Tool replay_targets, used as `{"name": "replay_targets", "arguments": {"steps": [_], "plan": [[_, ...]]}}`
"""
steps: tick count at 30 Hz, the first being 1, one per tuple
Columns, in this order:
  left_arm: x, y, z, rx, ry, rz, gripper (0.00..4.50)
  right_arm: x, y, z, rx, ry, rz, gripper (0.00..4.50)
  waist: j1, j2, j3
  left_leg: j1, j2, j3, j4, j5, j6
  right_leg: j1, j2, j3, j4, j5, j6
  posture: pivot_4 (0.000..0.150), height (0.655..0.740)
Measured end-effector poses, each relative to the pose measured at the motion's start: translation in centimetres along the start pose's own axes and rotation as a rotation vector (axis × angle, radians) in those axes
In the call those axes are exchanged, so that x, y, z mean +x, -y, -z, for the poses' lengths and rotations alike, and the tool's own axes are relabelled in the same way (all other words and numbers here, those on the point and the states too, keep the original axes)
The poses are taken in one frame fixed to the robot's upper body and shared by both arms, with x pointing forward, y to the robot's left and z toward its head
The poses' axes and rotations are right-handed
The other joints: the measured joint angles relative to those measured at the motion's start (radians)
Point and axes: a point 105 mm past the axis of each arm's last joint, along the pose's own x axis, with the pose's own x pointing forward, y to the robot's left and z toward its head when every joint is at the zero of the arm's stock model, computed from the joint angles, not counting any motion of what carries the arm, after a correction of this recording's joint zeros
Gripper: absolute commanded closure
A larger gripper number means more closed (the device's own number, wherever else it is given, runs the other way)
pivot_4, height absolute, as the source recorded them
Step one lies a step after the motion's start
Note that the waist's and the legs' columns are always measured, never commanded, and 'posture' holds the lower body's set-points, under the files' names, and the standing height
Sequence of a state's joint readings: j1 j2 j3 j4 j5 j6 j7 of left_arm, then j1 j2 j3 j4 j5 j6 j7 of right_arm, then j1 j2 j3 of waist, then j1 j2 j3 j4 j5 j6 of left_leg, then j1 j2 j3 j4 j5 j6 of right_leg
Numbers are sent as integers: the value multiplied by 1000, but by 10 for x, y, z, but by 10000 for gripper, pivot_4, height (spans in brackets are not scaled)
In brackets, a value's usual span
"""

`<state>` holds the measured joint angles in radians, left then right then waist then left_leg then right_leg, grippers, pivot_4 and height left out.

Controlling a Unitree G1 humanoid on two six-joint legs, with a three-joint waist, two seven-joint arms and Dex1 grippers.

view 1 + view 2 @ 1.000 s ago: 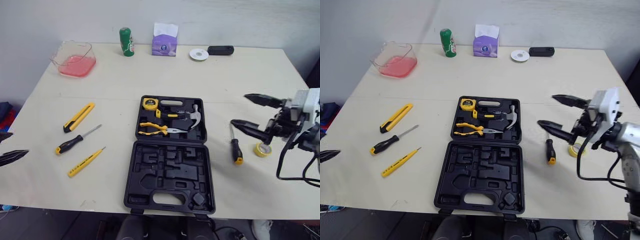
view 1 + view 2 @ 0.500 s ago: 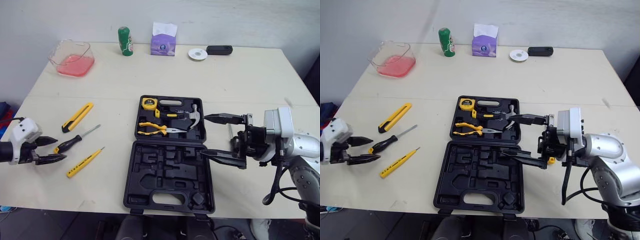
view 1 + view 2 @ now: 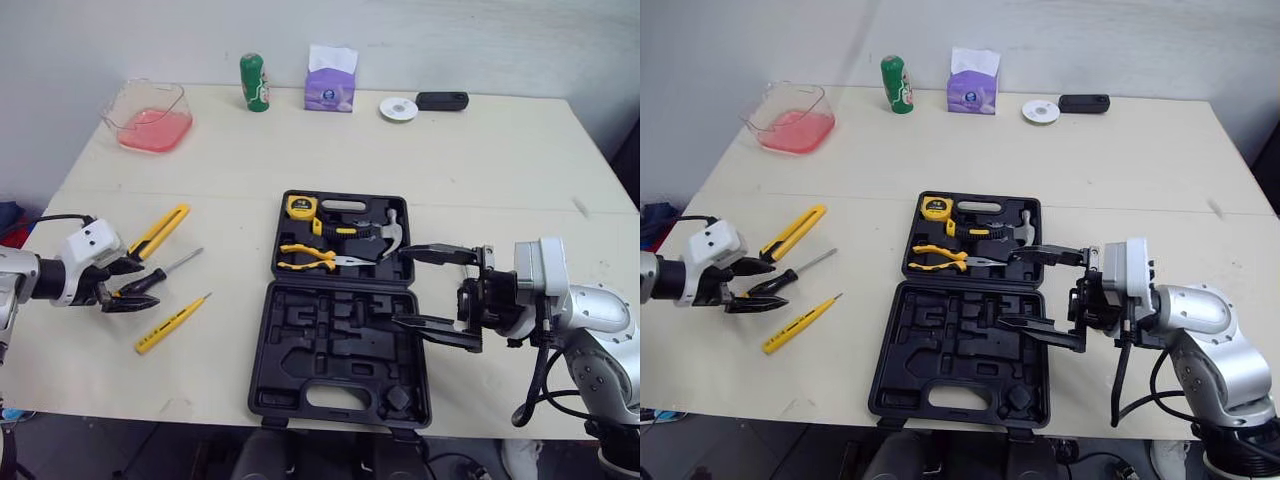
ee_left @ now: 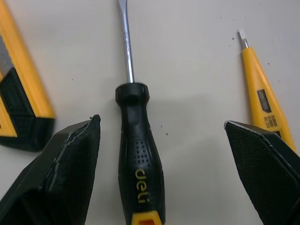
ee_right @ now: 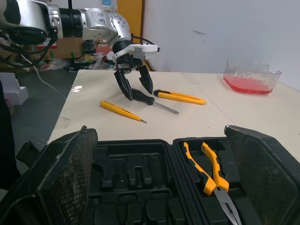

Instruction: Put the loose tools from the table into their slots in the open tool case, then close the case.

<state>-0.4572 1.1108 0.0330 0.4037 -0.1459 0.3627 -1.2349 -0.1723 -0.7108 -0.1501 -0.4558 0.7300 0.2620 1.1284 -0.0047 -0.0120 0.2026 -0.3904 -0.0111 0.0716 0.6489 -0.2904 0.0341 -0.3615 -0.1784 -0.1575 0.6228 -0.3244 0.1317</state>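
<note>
The open black tool case (image 3: 340, 335) lies mid-table, holding a tape measure (image 3: 299, 207), yellow pliers (image 3: 308, 258) and a hammer (image 3: 385, 235) in its far half. Left of it lie a yellow utility knife (image 3: 160, 232), a black-handled screwdriver (image 3: 150, 282) and a yellow tester screwdriver (image 3: 172, 324). My left gripper (image 3: 135, 286) is open, its fingers straddling the black handle (image 4: 138, 154) without touching it. My right gripper (image 3: 400, 287) is open and empty, hovering over the case's right edge and pointing left across it (image 5: 140, 178).
Along the far edge stand a clear container of pink liquid (image 3: 148, 115), a green can (image 3: 254, 82), a purple tissue box (image 3: 331, 85), a white disc (image 3: 398, 108) and a black device (image 3: 441, 100). Bare tabletop surrounds the case.
My left gripper has come in from the table's left edge and now straddles the black screwdriver's handle. My right gripper has swung from the table's right side to the case's right edge.
</note>
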Motion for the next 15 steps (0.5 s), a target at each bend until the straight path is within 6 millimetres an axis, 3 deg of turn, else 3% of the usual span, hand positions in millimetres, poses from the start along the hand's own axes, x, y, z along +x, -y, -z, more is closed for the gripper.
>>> {"name": "replay_targets", "arguments": {"steps": [8,15], "plan": [[-8,4,30,-86,-77,1,694,-1,0,3,-6,-19,8,0,3,0,0,0,0,0,0,0,0,0,0,0,0,0,0,1500,7400],[-3,-3,27,-114,-15,-51,694,1,2,7,6,-22,8,0,8,-1,0,0,0,-1,1,0,0,1,-1,-1,0,0,0,1500,7400]]}}
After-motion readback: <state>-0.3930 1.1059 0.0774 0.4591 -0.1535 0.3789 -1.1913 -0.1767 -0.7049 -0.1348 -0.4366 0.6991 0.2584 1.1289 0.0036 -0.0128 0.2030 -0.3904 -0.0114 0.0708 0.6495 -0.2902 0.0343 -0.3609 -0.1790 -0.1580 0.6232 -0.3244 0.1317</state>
